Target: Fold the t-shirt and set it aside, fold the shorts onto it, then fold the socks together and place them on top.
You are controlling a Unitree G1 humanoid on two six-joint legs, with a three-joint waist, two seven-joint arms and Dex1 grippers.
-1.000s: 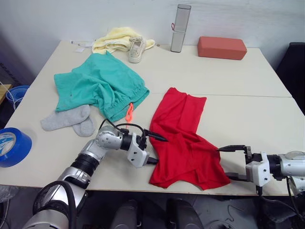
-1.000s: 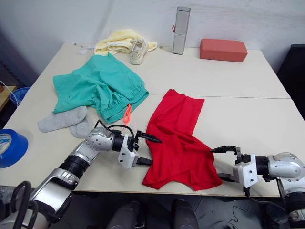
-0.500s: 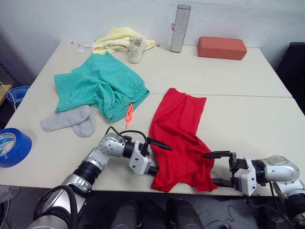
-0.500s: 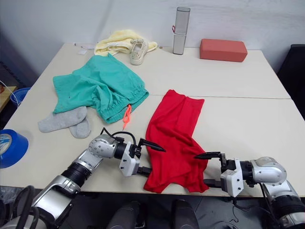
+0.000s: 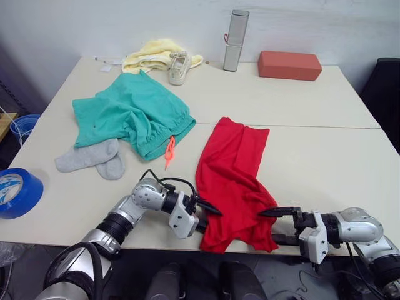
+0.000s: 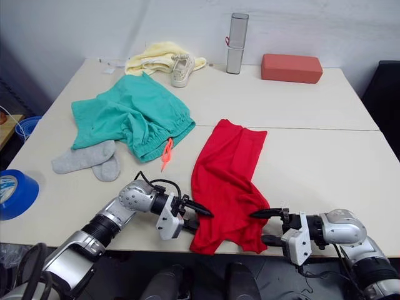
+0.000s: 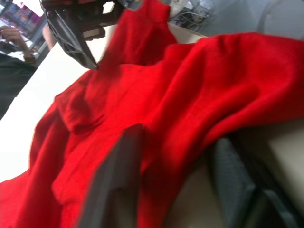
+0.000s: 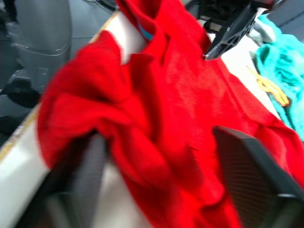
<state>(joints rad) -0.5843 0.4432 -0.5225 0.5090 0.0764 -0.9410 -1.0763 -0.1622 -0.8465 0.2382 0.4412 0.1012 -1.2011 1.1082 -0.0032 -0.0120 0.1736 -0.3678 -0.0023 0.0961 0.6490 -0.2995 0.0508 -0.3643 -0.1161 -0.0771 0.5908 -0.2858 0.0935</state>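
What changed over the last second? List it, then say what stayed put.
Both grippers closed in toward each other on the near end of the t-shirt: the left gripper from its left edge, the right gripper from its right. The near end bunched narrower between their open fingers. Shorts and socks stayed put.

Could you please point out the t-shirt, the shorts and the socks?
t-shirt (image 5: pixel 232 169), left eye view, middle of the cloth.
shorts (image 5: pixel 128 112), left eye view, middle of the cloth.
socks (image 5: pixel 87 157), left eye view, larger sock's middle.
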